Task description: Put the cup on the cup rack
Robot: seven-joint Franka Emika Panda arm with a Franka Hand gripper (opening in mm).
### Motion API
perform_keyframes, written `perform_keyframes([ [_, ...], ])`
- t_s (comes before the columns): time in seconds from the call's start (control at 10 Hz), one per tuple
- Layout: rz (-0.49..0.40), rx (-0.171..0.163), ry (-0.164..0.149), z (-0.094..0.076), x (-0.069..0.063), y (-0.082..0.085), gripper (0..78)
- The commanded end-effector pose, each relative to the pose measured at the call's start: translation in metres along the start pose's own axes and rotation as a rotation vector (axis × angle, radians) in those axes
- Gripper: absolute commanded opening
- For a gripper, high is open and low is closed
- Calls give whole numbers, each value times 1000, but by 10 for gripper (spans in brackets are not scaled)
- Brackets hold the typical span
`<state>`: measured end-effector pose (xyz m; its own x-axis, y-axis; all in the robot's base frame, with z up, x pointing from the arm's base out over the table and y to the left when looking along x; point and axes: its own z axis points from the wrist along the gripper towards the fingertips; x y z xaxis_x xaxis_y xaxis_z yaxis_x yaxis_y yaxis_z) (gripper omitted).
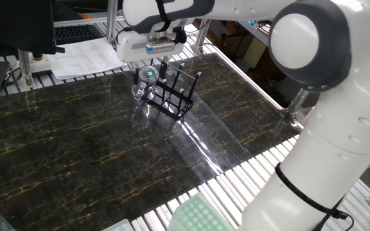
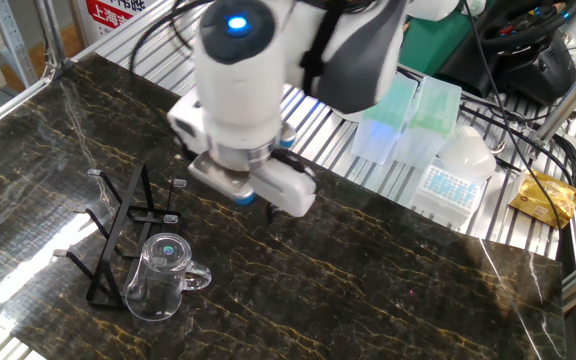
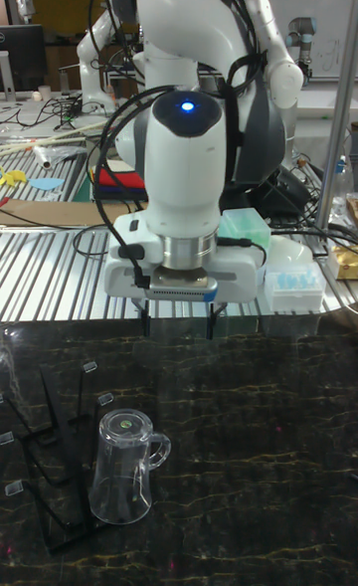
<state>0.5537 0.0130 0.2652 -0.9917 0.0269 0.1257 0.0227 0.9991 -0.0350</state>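
While my gripper (image 3: pixel 180 324) hangs above the dark marble table (image 3: pixel 268 447) with its two fingers spread wide and nothing between them, I see the cup (image 3: pixel 125 467) upside down on the tabletop, touching the cup rack (image 3: pixel 52 457), handle pointing away from the pegs.

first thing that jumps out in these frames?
The big white robot arm fills the tall fixed view, its gripper hanging open and empty above the dark marbled tabletop. Below it to the left, a small clear glass mug stands upside down on the table beside a black wire cup rack, not on a peg.
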Motion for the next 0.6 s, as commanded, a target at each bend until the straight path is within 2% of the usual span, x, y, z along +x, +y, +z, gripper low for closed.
perform_keyframes([
  [0.1,-8,-2,-1,-15,2,2,774],
  [0.3,-6,-4,-1,-29,8,2,774],
  [0.6,-19,-11,-6,-30,11,-1,774],
])
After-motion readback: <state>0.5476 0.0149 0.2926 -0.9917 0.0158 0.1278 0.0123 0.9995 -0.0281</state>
